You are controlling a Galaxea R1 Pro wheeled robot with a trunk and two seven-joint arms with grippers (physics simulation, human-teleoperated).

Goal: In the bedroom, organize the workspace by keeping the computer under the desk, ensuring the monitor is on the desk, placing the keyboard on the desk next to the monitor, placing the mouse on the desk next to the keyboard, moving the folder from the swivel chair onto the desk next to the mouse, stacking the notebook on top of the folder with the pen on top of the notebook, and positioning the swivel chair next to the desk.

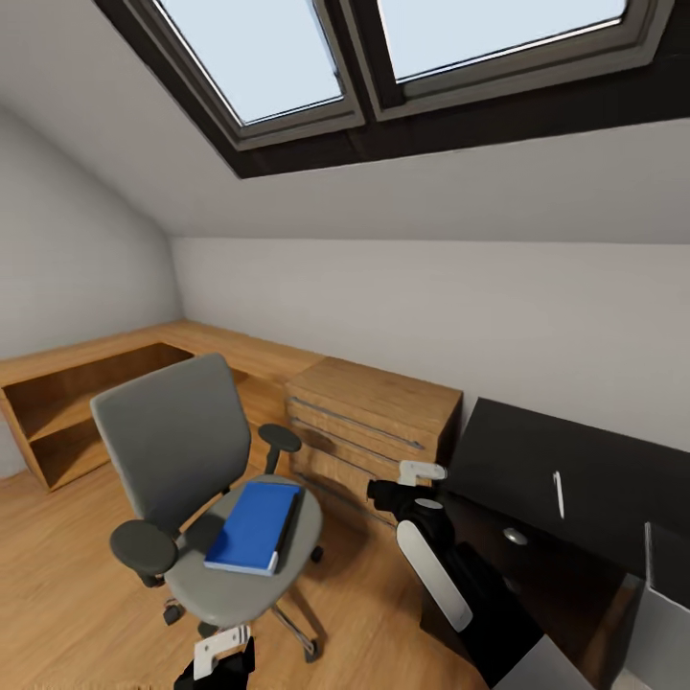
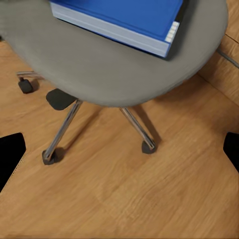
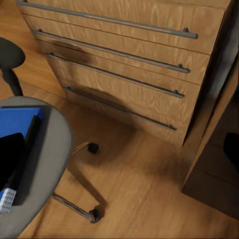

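From the head view, we find the folder [image 1: 253, 526] lying flat on the seat of the swivel chair [image 1: 182, 450], which stands near a wood drawer cabinet [image 1: 369, 431]. The desk [image 1: 575, 479] carries the pen [image 1: 559, 494]. The right gripper [image 1: 407, 484] hovers between chair and desk; the left gripper [image 1: 225, 652] hangs just before the seat.

Left wrist view: we see the folder [image 2: 119, 20] on the seat, with both fingers [image 2: 10, 154] spread wide and empty.

Right wrist view: fingers [image 3: 12, 164] spread wide, gripping nothing.

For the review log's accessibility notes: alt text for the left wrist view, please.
A blue folder lies on the grey seat of the swivel chair, seen from just above. Below it, chrome legs on casters spread over a wooden floor, and dark fingers show at the frame's edges.
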